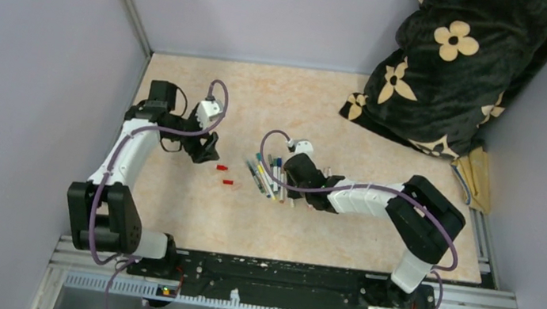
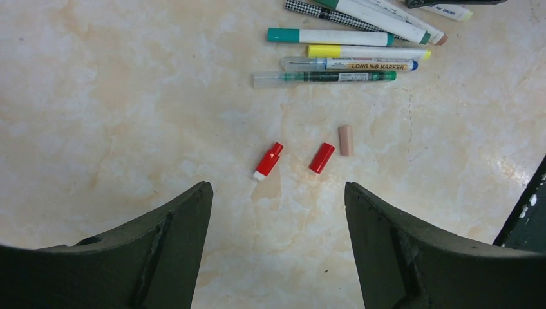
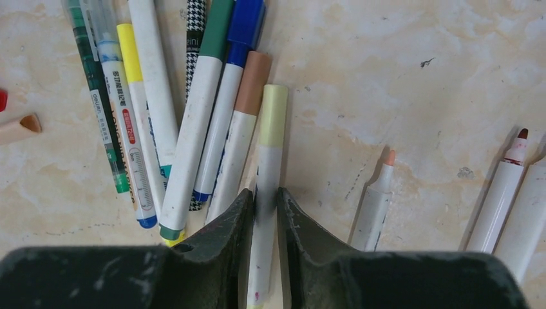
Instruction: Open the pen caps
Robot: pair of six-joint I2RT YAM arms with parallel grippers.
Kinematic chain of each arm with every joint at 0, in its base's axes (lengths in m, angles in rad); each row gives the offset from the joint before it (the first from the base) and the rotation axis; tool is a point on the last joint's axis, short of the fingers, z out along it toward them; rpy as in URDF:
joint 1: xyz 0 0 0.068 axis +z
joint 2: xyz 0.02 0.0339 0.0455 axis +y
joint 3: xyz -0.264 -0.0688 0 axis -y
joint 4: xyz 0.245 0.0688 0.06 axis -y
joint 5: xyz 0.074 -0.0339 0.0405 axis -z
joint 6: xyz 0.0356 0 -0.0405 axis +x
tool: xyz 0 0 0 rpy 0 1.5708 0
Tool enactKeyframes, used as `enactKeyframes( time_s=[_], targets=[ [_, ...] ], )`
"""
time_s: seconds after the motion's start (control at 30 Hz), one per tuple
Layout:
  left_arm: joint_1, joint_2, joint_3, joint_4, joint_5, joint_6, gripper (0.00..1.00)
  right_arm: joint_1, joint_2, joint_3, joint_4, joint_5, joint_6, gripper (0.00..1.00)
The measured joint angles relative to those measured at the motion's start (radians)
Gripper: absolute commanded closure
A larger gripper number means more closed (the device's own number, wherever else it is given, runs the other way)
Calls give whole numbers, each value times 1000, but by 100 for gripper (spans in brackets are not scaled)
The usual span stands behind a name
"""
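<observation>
Several pens (image 1: 268, 174) lie in a bunch at the table's middle. My right gripper (image 3: 265, 196) is shut on the white barrel of a pen with a pale yellow cap (image 3: 273, 116), low over the table. Two uncapped pens (image 3: 375, 199) lie to its right. My left gripper (image 2: 277, 193) is open and empty above the table. Ahead of it lie two red caps (image 2: 268, 159) (image 2: 322, 158) and a beige cap (image 2: 346, 140). The red caps show in the top view (image 1: 221, 168) between the arms. The capped pens (image 2: 331, 37) lie beyond them.
A black blanket with cream flowers (image 1: 457, 67) is heaped at the back right corner. Grey walls close in the table at left and back. A metal rail (image 1: 285, 284) runs along the near edge by the arm bases.
</observation>
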Motion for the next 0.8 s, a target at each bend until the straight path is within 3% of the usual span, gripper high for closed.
enactKeyframes(
  time_s=[0.03, 0.1, 0.33, 0.6, 0.8],
  targets=[
    [4, 5, 2, -3, 6, -3, 6, 1, 0, -2, 3, 6, -1, 90],
    [11, 18, 9, -10, 22, -5, 2, 3, 0, -8, 14, 13, -3, 100],
    [3, 38, 10, -62, 116, 51, 1, -11, -48, -26, -11, -31, -10, 100],
    [-92, -34, -74, -73, 158, 151, 1, -147, -253, -38, -11, -293, -3, 100],
    [-233, -151, -144, -3, 132, 195, 1, -186, -261, 10, -24, -620, 14, 100]
  ],
)
